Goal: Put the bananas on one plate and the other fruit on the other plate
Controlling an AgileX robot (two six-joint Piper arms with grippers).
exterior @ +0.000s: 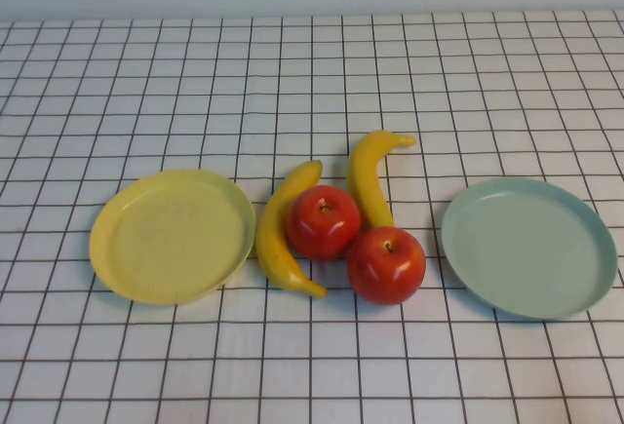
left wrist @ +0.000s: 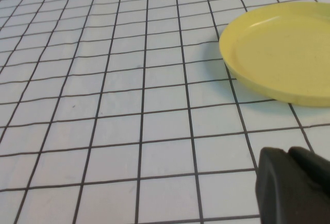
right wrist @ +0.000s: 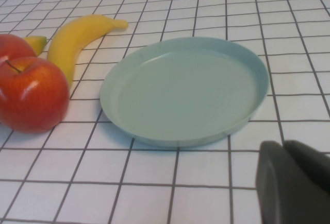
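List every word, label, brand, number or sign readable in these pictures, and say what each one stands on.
None: no text shows anywhere.
The yellow plate, blue-green plate, bananas and apples are bare, and the checked tablecloth carries only grid lines.
The left gripper and right gripper, each at its picture's corner, show no marking.

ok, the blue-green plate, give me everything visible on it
The blue-green plate is round, shallow, pale, with a raised rim and a smooth matte, plastic-looking surface. It sits flat and upright on the checked tablecloth, on the robot's right, holding nothing. The nearer red apple lies close to its left rim without touching. The right gripper shows only at the wrist view's edge; the left gripper is by the yellow plate.
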